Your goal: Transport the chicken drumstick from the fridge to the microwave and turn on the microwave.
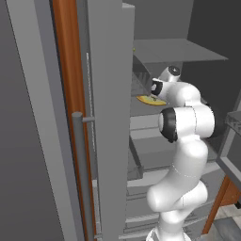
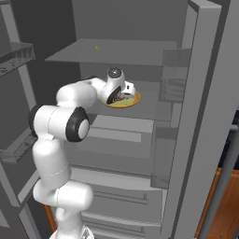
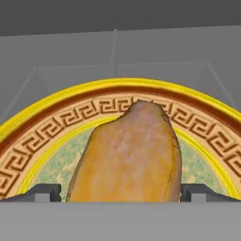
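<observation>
Two dark fingertips point(image 3: 44, 192) rising at either side of the chicken drumstick point(image 3: 128, 155) in the hand view, spread wide enough to straddle it. Whether the tips already press the meat: cannot tell, since the contact lies below the edge of that view; looks like flanking rather than a finished pinch. Gripper point(image 2: 125, 93) reached deep into the open fridge point(image 2: 196, 116), low over the yellow plate point(image 2: 134, 100) on the middle shelf. Drumstick resting on that plate, inside the patterned ring, with the yellow rim point(image 3: 117, 82) curving beyond it and the grey back wall of the compartment farther still. From the left base view, arm point(image 1: 186, 117) bent in past the door edge, plate point(image 1: 146, 100) just peeking out beside the wrist. By way of progress, judged from this: fridge door open, reach completed, grasp at hand but not confirmed. Left to do: close on the drumstick, lift it clear of the plate, draw back out between shelf and door bins without clipping them, travel to the microwave, set the piece inside, shut it and press start. Roughly the first stretch of the job, then, with most of it ahead.
</observation>
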Available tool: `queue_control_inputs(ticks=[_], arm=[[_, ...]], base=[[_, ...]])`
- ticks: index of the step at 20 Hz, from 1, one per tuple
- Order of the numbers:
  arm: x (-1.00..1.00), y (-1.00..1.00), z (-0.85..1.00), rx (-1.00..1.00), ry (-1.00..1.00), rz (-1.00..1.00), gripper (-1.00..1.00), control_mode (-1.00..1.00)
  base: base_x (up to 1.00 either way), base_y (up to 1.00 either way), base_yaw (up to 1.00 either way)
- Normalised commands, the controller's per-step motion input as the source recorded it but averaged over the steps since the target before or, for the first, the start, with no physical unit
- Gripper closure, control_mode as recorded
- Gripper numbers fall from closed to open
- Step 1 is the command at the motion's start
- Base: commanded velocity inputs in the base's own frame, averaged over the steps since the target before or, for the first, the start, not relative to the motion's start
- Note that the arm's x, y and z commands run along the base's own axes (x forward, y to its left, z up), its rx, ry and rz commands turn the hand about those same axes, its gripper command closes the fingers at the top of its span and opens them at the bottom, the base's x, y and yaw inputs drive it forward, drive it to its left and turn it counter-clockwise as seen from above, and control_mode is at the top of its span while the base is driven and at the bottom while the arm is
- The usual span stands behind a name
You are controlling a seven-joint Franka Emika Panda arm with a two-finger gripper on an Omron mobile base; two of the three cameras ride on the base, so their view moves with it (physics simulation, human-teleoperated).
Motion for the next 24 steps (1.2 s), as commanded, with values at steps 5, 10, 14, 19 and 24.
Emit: queue_control_inputs(ticks=[5, 10, 14, 19, 24], arm=[[0.18, -0.01, -0.02, 0.0, 0.0, 0.0, -1.0, -1.0], [0.11, 0.0, -0.1, 0.0, 0.0, 0.0, -1.0, -1.0], [0.11, 0.0, -0.14, 0.0, 0.0, 0.0, -1.0, -1.0], [0.02, 0.0, -0.24, 0.0, 0.0, 0.0, -1.0, -1.0], [0.0, 0.0, -0.31, 0.0, 0.0, 0.0, -1.0, -1.0]], base=[[0.0, 0.0, 0.0], [0.0, 0.0, 0.0], [0.0, 0.0, 0.0], [0.0, 0.0, 0.0], [0.0, 0.0, 0.0]])
